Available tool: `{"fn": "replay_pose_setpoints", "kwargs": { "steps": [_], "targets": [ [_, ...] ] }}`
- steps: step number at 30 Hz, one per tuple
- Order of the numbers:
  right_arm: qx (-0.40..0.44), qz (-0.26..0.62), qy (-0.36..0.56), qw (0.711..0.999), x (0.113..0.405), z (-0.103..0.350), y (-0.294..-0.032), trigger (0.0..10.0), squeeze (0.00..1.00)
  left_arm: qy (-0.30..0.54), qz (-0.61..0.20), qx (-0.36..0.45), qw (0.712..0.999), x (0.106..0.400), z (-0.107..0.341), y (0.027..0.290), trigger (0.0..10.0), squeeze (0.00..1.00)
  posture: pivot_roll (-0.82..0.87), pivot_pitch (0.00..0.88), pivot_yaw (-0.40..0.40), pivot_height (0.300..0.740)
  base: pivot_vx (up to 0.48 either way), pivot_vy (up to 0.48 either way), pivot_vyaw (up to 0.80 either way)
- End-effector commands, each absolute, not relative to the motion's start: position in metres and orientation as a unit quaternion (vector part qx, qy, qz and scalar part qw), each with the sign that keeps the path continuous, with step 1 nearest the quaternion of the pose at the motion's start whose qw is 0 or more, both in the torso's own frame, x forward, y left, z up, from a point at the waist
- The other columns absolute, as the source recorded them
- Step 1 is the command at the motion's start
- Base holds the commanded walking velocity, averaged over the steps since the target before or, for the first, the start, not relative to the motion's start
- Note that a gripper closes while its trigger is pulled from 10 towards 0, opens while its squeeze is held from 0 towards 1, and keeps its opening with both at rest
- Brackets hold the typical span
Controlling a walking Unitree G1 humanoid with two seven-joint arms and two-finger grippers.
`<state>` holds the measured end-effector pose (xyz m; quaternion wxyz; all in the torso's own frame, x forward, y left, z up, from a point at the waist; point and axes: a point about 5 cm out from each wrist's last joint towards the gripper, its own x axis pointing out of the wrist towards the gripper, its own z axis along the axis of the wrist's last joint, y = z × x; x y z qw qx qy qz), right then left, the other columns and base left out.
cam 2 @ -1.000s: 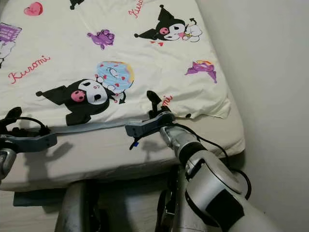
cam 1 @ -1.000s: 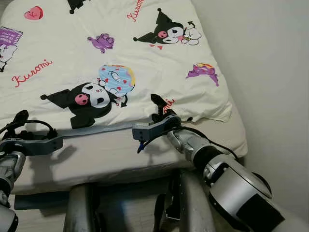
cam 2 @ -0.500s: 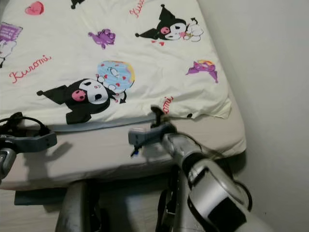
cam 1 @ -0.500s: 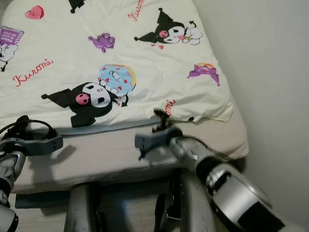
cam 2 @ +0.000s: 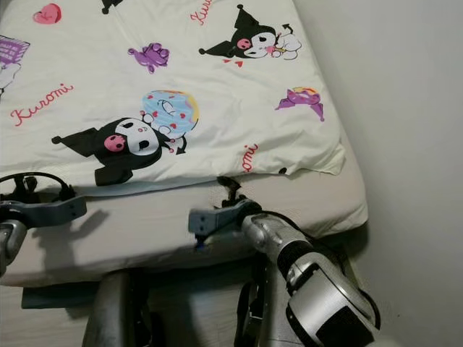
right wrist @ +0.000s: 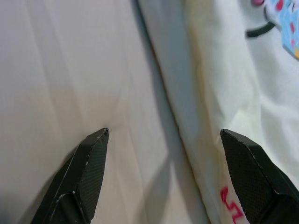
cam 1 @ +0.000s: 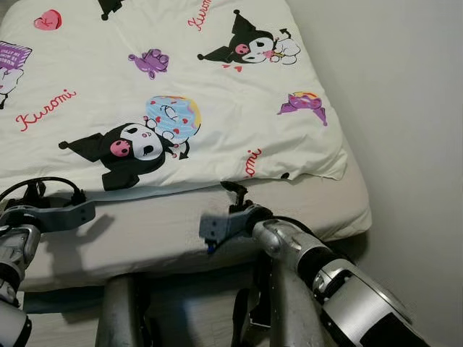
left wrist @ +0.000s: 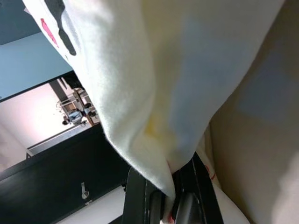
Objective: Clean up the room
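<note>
Left wrist view shows the left end effector (left wrist: 170, 198) clamped on a fold of the cream Kuromi-print blanket (cam 1: 181, 94), which lies spread over the bed (cam 1: 217, 224) with its near hem short of the mattress edge. The right end effector (right wrist: 163, 177) hangs just off that hem, fingers apart. Being light, soft cloth, the blanket should be pinched at hem or corner.

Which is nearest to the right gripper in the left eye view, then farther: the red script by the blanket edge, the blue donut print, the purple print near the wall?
From the right gripper:
1. Red script, just beyond it at the blanket's edge.
2. Blue donut print, farther up, toward the robot's left.
3. Purple print, up toward the wall side; close to the donut's distance, so this ranking is loose.
</note>
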<state>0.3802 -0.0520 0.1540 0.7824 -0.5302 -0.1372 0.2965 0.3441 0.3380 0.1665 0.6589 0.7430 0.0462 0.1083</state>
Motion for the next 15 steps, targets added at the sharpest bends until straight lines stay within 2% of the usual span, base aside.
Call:
{"fn": "replay_pose_setpoints", "kwargs": {
  "steps": [1,5,7,10,12,15],
  "targets": [
    [-0.488,0.327,-0.132,0.798,0.373,0.147,-0.047,10.0,0.00,0.057,0.088,0.741,0.664,0.342,0.157,0.336,0.0,0.00,-0.09,0.553,-0.067,0.564,0.000,0.000,0.00],
    [-0.476,0.336,-0.141,0.800,0.372,0.149,-0.045,10.0,0.00,0.059,0.084,0.736,0.669,0.341,0.155,0.336,0.0,0.00,-0.10,0.549,-0.061,0.564,0.000,0.000,0.00],
    [-0.473,0.349,-0.156,0.794,0.367,0.146,-0.045,10.0,0.00,0.061,0.073,0.723,0.684,0.337,0.149,0.336,0.0,0.00,-0.11,0.544,-0.054,0.564,0.000,0.000,0.00],
    [-0.476,0.353,-0.159,0.790,0.365,0.144,-0.047,10.0,0.00,0.060,0.066,0.716,0.692,0.335,0.145,0.335,0.0,0.00,-0.10,0.544,-0.053,0.564,0.000,0.000,0.00],
    [-0.483,0.352,-0.156,0.787,0.365,0.140,-0.052,10.0,0.00,0.051,0.036,0.705,0.707,0.330,0.135,0.331,0.0,0.00,-0.09,0.540,-0.055,0.564,0.000,0.000,0.00],
    [-0.482,0.351,-0.153,0.788,0.365,0.140,-0.054,10.0,0.00,0.046,0.022,0.704,0.708,0.327,0.131,0.329,0.0,0.00,-0.09,0.540,-0.055,0.564,0.000,0.000,0.00]
  ]
}}
